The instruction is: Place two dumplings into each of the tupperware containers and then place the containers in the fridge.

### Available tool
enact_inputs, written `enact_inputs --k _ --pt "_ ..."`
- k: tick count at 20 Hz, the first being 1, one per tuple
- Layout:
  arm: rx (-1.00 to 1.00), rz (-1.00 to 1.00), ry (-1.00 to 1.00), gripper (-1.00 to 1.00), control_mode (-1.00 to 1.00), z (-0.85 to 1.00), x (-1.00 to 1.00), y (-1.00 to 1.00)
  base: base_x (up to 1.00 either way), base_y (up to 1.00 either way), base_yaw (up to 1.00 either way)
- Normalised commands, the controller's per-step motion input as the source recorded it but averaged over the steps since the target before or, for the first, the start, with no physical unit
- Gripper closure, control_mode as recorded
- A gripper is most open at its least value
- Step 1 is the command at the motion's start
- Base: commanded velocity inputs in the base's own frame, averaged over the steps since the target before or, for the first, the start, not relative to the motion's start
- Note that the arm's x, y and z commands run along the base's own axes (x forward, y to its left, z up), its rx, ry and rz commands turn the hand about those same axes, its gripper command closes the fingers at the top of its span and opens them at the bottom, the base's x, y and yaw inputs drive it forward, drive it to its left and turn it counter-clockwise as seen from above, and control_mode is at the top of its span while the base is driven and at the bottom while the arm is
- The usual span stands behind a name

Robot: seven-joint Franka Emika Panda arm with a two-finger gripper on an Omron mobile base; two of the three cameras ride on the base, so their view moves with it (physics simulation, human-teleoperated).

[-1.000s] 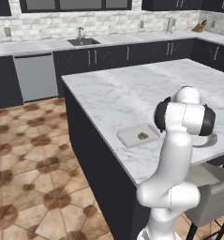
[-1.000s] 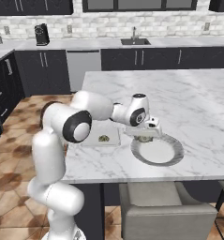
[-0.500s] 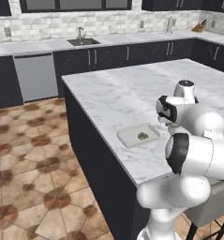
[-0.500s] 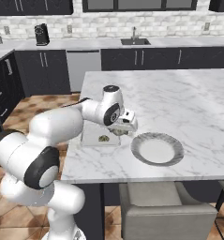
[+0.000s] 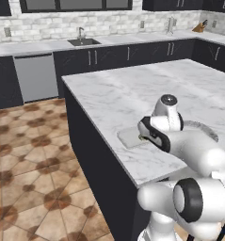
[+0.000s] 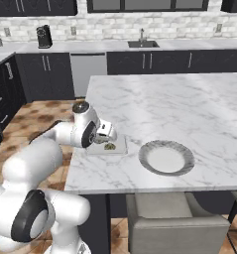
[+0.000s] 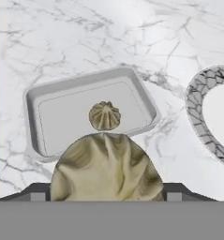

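I have the gripper (image 6: 102,140) clamped on a dumpling (image 7: 107,168), poised above the tupperware container (image 7: 33,103) on the marble surface (image 6: 189,109). A second dumpling (image 7: 104,116) lies inside that container, beside the plate (image 6: 165,158).

Clamped in the hand (image 7: 107,199): one large dumpling (image 7: 107,168). Just beyond, a second dumpling (image 7: 104,116) inside a grey tupperware container (image 7: 36,98) on the marble bench (image 7: 85,37); patterned plate (image 7: 197,112) alongside.
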Motion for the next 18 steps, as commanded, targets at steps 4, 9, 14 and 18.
enact_inputs --k 4,9,14,18 --pt "-0.22 0.19 0.23 1.0 -1.0 0.41 0.12 0.97 0.0 0.0 0.0" --pt "-0.01 0.26 0.14 1.0 -1.0 0.09 0.67 0.12 0.0 0.0 0.0" --pt "0.02 0.22 0.01 1.0 -1.0 -0.52 0.6 -0.11 0.0 0.0 0.0" --pt "-0.03 0.06 0.04 1.0 -1.0 -0.72 0.34 0.0 0.0 0.0 0.0"
